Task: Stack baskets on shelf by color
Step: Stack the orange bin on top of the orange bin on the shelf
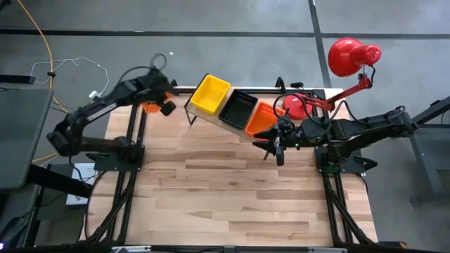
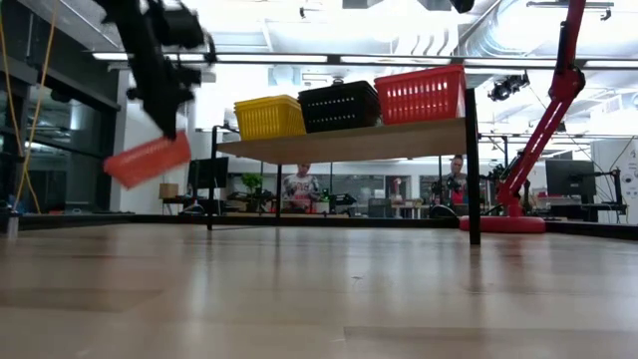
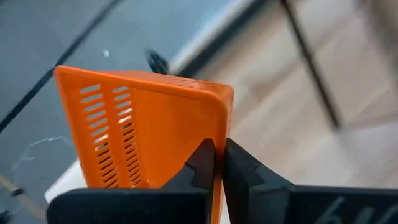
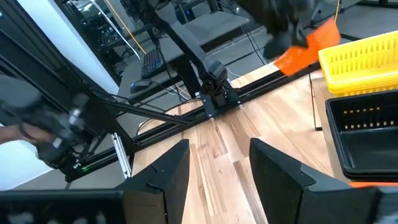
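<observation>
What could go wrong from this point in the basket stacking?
The left gripper pinches only one wall of the orange basket, which hangs tilted in the low view, so it might slip or land crooked. Its matching orange basket on the shelf sits at the far end beside the open right gripper, so the arms may crowd.

This is a robotics lab or workshop inside an open-plan office space. The light plank-topped wooden table (image 1: 232, 183) sits on a black metal frame (image 4: 211, 99) over a grey concrete floor (image 1: 211, 49), with loose yellow and white cables (image 1: 49, 63) trailing beside it. Beyond the table, exposed ceiling ducts (image 2: 498, 40) hang over desks with dark computer monitors (image 2: 573, 179), where seated people (image 2: 297, 187) work.
</observation>
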Controlling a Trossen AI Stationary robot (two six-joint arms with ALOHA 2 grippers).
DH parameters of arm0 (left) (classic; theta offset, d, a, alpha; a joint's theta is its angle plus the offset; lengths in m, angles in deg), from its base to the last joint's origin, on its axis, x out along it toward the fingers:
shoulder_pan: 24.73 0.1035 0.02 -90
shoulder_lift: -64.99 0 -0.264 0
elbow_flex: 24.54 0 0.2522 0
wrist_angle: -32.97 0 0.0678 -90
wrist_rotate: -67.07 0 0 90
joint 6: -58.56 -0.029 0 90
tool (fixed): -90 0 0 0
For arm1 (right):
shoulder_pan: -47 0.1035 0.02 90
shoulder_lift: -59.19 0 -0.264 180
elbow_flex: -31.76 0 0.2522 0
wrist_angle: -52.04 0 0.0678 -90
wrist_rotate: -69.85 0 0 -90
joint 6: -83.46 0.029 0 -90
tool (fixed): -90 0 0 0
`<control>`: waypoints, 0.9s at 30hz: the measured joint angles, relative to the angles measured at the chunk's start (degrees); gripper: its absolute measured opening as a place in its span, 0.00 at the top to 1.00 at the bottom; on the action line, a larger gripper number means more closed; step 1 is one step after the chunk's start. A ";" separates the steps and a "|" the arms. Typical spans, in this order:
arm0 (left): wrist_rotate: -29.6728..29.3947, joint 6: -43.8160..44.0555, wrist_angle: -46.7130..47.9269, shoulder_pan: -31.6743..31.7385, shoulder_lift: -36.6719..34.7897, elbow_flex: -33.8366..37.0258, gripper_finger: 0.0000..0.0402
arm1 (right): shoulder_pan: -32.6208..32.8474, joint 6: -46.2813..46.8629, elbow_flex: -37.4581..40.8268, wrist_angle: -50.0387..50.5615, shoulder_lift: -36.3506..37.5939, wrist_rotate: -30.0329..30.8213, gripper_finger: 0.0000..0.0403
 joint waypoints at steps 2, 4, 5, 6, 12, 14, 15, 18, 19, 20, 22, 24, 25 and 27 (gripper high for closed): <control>0.89 3.19 0.72 -0.04 -2.79 -2.97 1.00 | 0.01 0.00 0.00 -0.01 0.00 -0.02 0.62; 1.88 6.62 1.32 -0.52 -5.22 -6.10 1.00 | 0.01 0.00 0.00 -0.01 0.00 -0.02 0.62; 2.16 8.16 1.54 -1.01 -6.43 -7.77 1.00 | 0.00 0.00 0.00 -0.01 0.00 -0.02 0.62; 2.50 9.68 1.53 -1.60 -7.63 -9.52 1.00 | 0.00 0.00 0.00 -0.07 0.00 -0.02 0.62; 8.47 15.60 -0.33 -9.24 -13.14 -17.55 1.00 | -0.01 0.42 0.00 -1.34 -0.02 0.20 0.62; 10.44 17.13 -1.70 -13.69 -14.13 -18.85 1.00 | -0.01 0.38 0.00 -2.45 -0.02 0.18 0.62; 10.81 17.82 -2.05 -16.33 -14.40 -19.26 1.00 | -0.01 0.01 0.00 -2.98 -0.02 0.14 0.62; 10.44 18.97 -2.68 -25.92 -14.32 -19.69 1.00 | -0.04 -1.44 0.00 -4.76 -0.02 -1.20 0.62; 9.84 19.45 -2.91 -29.29 -13.93 -19.69 1.00 | -0.04 -1.61 0.00 -5.52 -0.02 -1.90 0.62; 8.84 19.95 -3.11 -32.87 -13.36 -19.69 1.00 | -0.04 -1.86 0.00 -6.28 -0.02 -2.53 0.62; 7.41 20.12 -3.26 -40.13 -11.80 -19.69 1.00 | -0.01 -2.15 -0.02 -7.36 -0.02 -3.27 0.62; 6.90 19.80 -3.68 -47.11 -9.80 -19.69 1.00 | -0.01 -2.50 -0.02 -7.86 -0.02 -4.48 0.62; 6.91 19.30 -3.95 -50.41 -8.74 -19.70 1.00 | -0.01 -2.58 -0.02 -7.93 -0.02 -5.12 0.62; 8.86 17.22 -3.80 -56.22 -6.26 -20.29 1.00 | -0.01 -2.60 -0.02 -7.99 -0.02 -6.60 0.62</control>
